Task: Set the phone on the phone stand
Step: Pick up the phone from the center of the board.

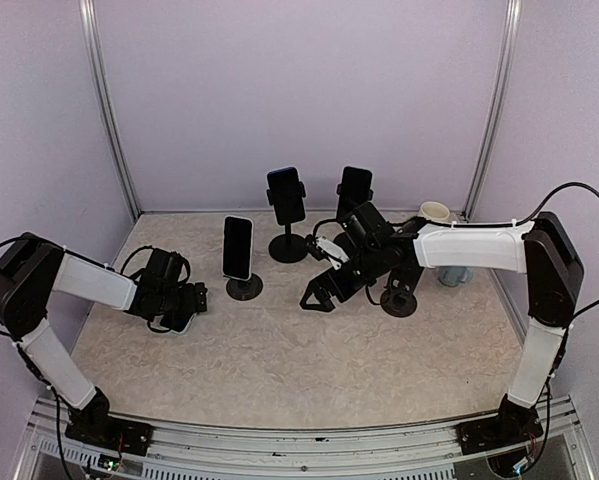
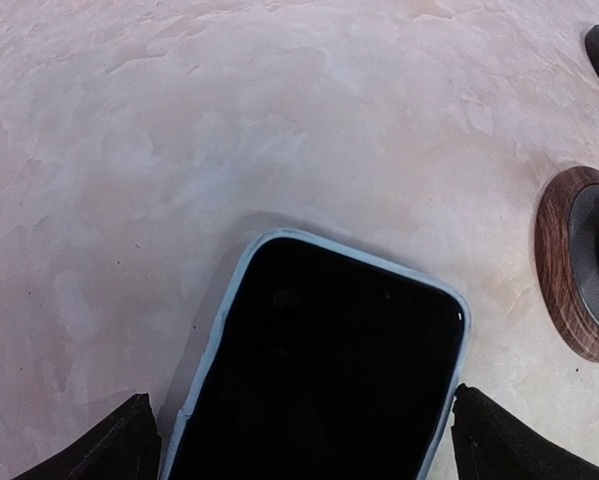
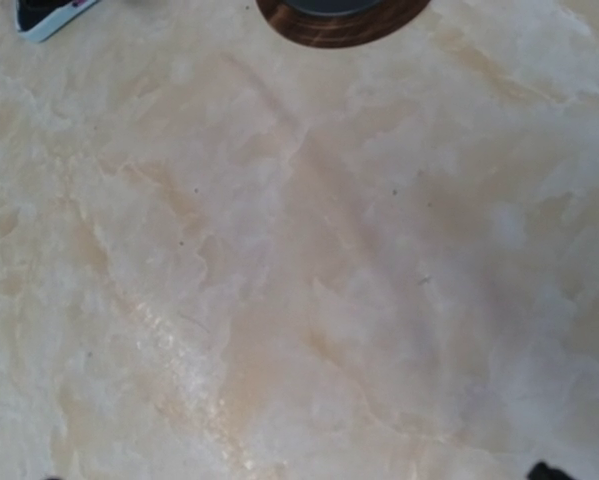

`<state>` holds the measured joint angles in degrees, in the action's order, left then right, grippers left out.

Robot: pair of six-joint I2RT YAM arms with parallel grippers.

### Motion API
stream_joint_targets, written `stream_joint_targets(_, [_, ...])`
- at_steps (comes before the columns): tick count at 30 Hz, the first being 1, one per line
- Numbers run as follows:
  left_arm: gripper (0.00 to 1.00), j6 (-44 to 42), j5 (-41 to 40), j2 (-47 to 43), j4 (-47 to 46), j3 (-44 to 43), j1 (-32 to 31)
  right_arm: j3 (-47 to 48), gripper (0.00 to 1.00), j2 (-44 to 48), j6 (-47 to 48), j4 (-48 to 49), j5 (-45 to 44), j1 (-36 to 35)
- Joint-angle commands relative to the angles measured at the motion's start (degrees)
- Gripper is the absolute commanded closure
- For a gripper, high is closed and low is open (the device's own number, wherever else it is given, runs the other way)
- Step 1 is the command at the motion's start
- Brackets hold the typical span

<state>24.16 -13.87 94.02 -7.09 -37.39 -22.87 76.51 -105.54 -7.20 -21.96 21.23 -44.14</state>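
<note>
Two arms are bolted at the near edge, 6 o'clock side, and both reach in over the marbled table [image 1: 279,370]. Nearest, at 9 o'clock, the left gripper [image 1: 182,306] sits low with its fingers [image 2: 104,450] spread wide either side of the phone [image 2: 319,370], and no pinch or contact that I can make out. The phone lies flat on the table top, dark screen up, in a pale blue case, not on any stand. I'd judge the jaws straddle it so they can close on its long edges for a pickup. Near centre the right gripper [image 1: 312,296] hangs with its nose tilted toward 8 o'clock, jaws apart and holding nothing. Its own view gives mostly table, with a stand and a phone corner at the top edge and a dark tip at each bottom corner. It is probably parked there to stay clear or to help later, can't tell which. Just past the left gripper, at 10 o'clock, a wood-rimmed stand [image 1: 244,288] props a white-edged phone [image 1: 238,247] upright. Under the right forearm at 3 o'clock a dark stand [image 1: 399,300] looks empty but is partly hidden, so calling it the target is a guess. Farther off at 12 o'clock a tall stand [image 1: 288,246] clamps a dark handset, with a second dark handset [image 1: 355,185] upright beside it. Far back at 2 o'clock is a cream cup [image 1: 436,211]. No readable writing or logos anywhere: screen, case and arms are all blank.
</note>
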Motion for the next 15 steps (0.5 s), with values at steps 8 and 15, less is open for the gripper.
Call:
stream_joint_targets(8, [0.01, 0.14, 4.03, -3.25, 3.24, 2.25, -1.32, -0.6, 0.0, -0.13, -0.13, 0.93, -0.05, -0.4])
stream_joint_targets(15, [0.01, 0.31, 2.56, 1.28, 5.33, 0.32, -3.3, -1.56, 0.0, 2.15, -0.17, 0.54, -1.94, -0.46])
